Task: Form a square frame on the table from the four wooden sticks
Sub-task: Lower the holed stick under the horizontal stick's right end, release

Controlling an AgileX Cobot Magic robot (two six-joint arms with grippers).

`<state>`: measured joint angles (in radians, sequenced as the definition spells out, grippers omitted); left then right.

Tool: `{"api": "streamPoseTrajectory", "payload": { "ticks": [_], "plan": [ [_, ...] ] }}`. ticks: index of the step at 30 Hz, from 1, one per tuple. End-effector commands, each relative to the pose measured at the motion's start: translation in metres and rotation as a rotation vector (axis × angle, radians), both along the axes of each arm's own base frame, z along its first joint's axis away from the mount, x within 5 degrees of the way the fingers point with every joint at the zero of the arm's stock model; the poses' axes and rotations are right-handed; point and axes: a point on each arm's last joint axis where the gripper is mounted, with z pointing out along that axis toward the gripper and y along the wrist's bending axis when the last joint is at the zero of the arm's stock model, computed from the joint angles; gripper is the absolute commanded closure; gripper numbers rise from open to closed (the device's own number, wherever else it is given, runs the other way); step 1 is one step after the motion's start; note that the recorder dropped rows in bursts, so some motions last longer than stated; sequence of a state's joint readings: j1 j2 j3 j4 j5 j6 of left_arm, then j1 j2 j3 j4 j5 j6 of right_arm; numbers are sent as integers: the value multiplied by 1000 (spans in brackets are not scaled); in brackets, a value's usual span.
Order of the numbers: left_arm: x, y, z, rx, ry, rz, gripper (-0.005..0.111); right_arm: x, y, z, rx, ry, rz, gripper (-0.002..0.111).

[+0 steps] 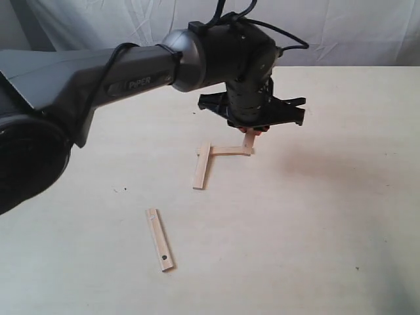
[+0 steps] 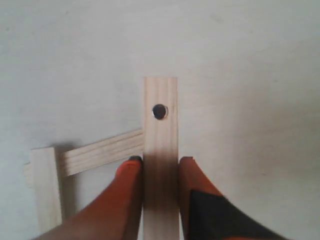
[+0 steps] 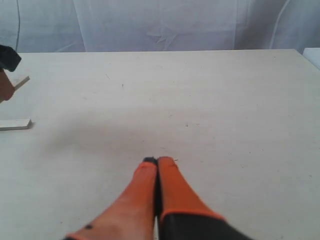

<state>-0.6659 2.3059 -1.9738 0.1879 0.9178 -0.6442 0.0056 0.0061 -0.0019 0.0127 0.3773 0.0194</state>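
My left gripper [image 1: 249,134] [image 2: 160,162] is shut on a pale wooden stick [image 2: 160,150] with a dark screw hole near its far end, holding it over the right end of a stick [image 1: 226,151] [image 2: 100,152] that lies flat on the table [image 1: 328,197]. That flat stick overlaps another stick [image 1: 202,165] [image 2: 46,187] at its left end, making an L. A fourth stick [image 1: 159,239] with a dark hole lies apart, near the front left. My right gripper [image 3: 157,161] is shut with nothing in it, held well up over bare table.
The left arm's grey body [image 1: 98,79] spans the left of the exterior view. A white cloth backdrop [image 1: 341,33] hangs behind the table's far edge. The right wrist view catches a stick end [image 3: 15,124] at its left border.
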Motion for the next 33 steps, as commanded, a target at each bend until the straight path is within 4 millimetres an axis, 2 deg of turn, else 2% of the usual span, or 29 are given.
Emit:
{"api": "streamPoseTrajectory", "payload": {
  "ticks": [1, 14, 19, 21, 23, 26, 33],
  "plan": [
    [8, 11, -19, -20, 81, 104, 107, 0, 0, 1, -1, -19, -5, 109],
    [5, 4, -64, -94, 228, 225, 107, 0, 0, 1, -5, -17, -6, 109],
    [5, 4, -64, -97, 228, 226, 107, 0, 0, 1, -5, -17, -6, 109],
    [5, 4, -64, -96, 227, 224, 100, 0, 0, 1, -5, -17, -6, 109],
    [5, 4, -64, -96, 227, 224, 84, 0, 0, 1, -5, -17, -6, 109],
    [5, 4, -64, -96, 227, 224, 71, 0, 0, 1, -5, -19, -6, 109],
    [4, 4, -38, -102, 183, 150, 69, 0, 0, 1, -5, -19, -6, 109]
  ]
}}
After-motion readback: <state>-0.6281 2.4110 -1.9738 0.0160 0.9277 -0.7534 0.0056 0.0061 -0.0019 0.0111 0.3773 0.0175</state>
